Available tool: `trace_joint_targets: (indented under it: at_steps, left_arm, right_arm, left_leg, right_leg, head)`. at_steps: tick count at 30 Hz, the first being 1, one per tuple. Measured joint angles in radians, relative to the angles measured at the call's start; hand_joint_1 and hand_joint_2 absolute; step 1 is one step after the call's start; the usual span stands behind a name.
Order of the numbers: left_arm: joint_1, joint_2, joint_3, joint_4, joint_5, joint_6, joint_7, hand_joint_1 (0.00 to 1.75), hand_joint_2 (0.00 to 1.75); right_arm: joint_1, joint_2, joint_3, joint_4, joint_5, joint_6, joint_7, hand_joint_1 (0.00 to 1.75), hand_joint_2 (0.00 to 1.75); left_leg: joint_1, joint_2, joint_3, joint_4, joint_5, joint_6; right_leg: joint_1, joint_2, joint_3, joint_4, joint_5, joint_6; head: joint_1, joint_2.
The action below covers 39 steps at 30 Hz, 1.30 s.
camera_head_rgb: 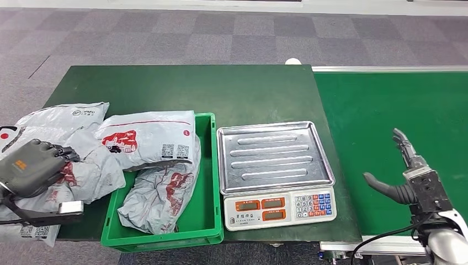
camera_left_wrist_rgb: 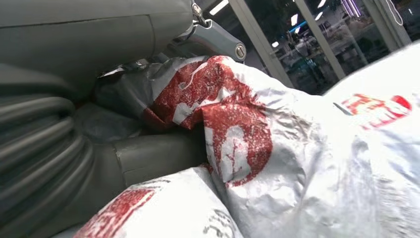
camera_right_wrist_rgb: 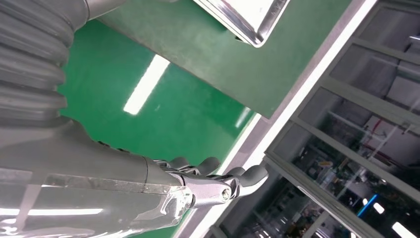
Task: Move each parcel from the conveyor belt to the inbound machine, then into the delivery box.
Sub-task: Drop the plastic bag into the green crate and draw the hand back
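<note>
The parcel in my left hand is a crumpled grey mailer with red print, lying at the left rim of the green delivery box on the dark green table. Its long axis runs roughly from my hand toward the box, its far end reaching over the box's left wall. In the left wrist view my fingers are curled into the bag's folds, so I am gripping it.

Another parcel lies across the far part of the box, long axis left to right, its barcode labels toward the scale. A third sits lower inside the box, running diagonally from the near left corner toward the far right. One more grey bag rests on the table beyond my hand.

The inbound machine, a scale with a steel tray, stands just beside the box on its right.

My right hand hovers over the green conveyor belt, fingers spread apart, holding nothing.
</note>
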State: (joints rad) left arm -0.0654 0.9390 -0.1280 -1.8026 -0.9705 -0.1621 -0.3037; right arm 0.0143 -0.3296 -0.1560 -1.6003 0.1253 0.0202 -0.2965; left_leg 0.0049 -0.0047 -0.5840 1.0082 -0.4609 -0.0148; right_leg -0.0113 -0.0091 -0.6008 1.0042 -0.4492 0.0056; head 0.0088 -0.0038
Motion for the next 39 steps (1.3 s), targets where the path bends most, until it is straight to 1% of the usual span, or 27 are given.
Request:
trace_joint_targets:
  at_steps: [4, 9, 11, 17, 21, 24, 26, 29, 32, 35, 39]
  left_arm:
    - [-0.022, -0.025, -0.028, 0.021, 0.0, 0.0, 0.0, 1.75, 1.75]
    - [-0.04, -0.046, -0.047, 0.037, 0.004, 0.001, -0.002, 1.75, 1.75]
    - [-0.066, -0.063, -0.057, 0.051, 0.018, 0.005, -0.007, 1.75, 1.75]
    - [-0.204, -0.167, -0.123, 0.137, 0.106, 0.022, 0.007, 1.75, 1.75]
    - [-0.275, -0.235, -0.176, 0.186, 0.23, 0.011, 0.022, 1.75, 1.75]
    - [-0.329, -0.284, -0.204, 0.218, 0.336, 0.001, 0.043, 1.75, 1.75]
    - [-0.373, -0.305, -0.222, 0.237, 0.367, 0.0, 0.061, 1.75, 1.75]
    - [-0.437, -0.326, -0.241, 0.259, 0.39, 0.0, 0.078, 1.75, 1.75]
    - [-0.482, -0.34, -0.252, 0.271, 0.42, 0.0, 0.091, 1.75, 1.75]
    - [-0.507, -0.349, -0.261, 0.28, 0.43, 0.0, 0.094, 1.75, 1.75]
    - [-0.52, -0.359, -0.267, 0.288, 0.437, 0.001, 0.098, 1.75, 1.75]
  right_arm:
    - [-0.005, 0.0, 0.002, 0.004, 0.0, 0.0, -0.001, 0.0, 1.75]
    - [-0.008, 0.0, 0.006, 0.007, 0.0, 0.0, -0.001, 0.0, 1.75]
    - [-0.011, 0.0, 0.008, 0.007, 0.001, -0.001, 0.001, 0.0, 1.75]
    - [-0.014, 0.006, 0.013, 0.007, 0.011, -0.014, 0.01, 0.0, 1.75]
    - [-0.01, 0.013, 0.016, 0.005, 0.014, -0.028, 0.013, 0.0, 1.75]
    - [0.01, 0.021, 0.016, -0.01, 0.018, -0.043, 0.016, 0.0, 1.75]
    - [0.022, 0.027, 0.016, -0.022, 0.021, -0.049, 0.018, 0.0, 1.75]
    - [0.033, 0.036, 0.016, -0.031, 0.026, -0.056, 0.02, 0.0, 1.75]
    - [0.042, 0.043, 0.016, -0.037, 0.028, -0.056, 0.02, 0.0, 1.75]
    - [0.049, 0.046, 0.016, -0.039, 0.028, -0.056, 0.02, 0.0, 1.75]
    - [0.054, 0.048, 0.016, -0.041, 0.027, -0.056, 0.02, 0.0, 1.75]
  left_leg:
    - [0.0, 0.0, 0.0, 0.0, 0.0, 0.0]
    - [0.0, 0.0, 0.0, 0.0, 0.0, 0.0]
    - [0.0, -0.001, 0.0, 0.0, 0.0, 0.001]
    - [0.0, -0.005, -0.001, 0.0, 0.002, 0.003]
    - [-0.001, -0.006, 0.0, 0.001, 0.003, 0.004]
    - [-0.001, -0.008, -0.001, 0.001, 0.004, 0.005]
    - [-0.001, -0.008, -0.002, 0.002, 0.004, 0.006]
    - [-0.001, -0.006, -0.002, 0.002, 0.004, 0.006]
    - [-0.002, -0.002, -0.002, 0.002, 0.004, 0.006]
    - [-0.002, 0.001, -0.002, 0.002, 0.004, 0.005]
    - [-0.001, 0.002, -0.002, 0.002, 0.004, 0.005]
  right_leg:
    - [0.0, 0.0, 0.0, 0.0, 0.0, 0.0]
    - [0.0, 0.0, 0.0, 0.0, 0.0, 0.0]
    - [0.0, -0.002, 0.0, 0.0, 0.0, 0.0]
    - [-0.001, -0.006, 0.001, 0.0, 0.0, 0.001]
    - [-0.003, -0.006, 0.001, 0.0, 0.001, 0.003]
    - [-0.003, -0.008, 0.001, 0.0, 0.001, 0.004]
    - [-0.003, -0.008, 0.0, 0.0, 0.002, 0.004]
    - [-0.003, -0.006, 0.0, 0.0, 0.003, 0.005]
    - [-0.003, -0.002, -0.002, 0.0, 0.004, 0.005]
    - [-0.003, 0.001, -0.003, 0.0, 0.004, 0.005]
    - [-0.003, 0.004, -0.004, 0.0, 0.004, 0.005]
  head:
    - [0.0, 0.0]
    - [0.0, 0.0]
    - [0.0, 0.0]
    - [0.0, 0.0]
    - [0.0, 0.0]
    - [0.0, 0.0]
    - [0.0, 0.0]
    - [0.0, 0.0]
    - [0.0, 0.0]
    - [0.0, 0.0]
    - [0.0, 0.0]
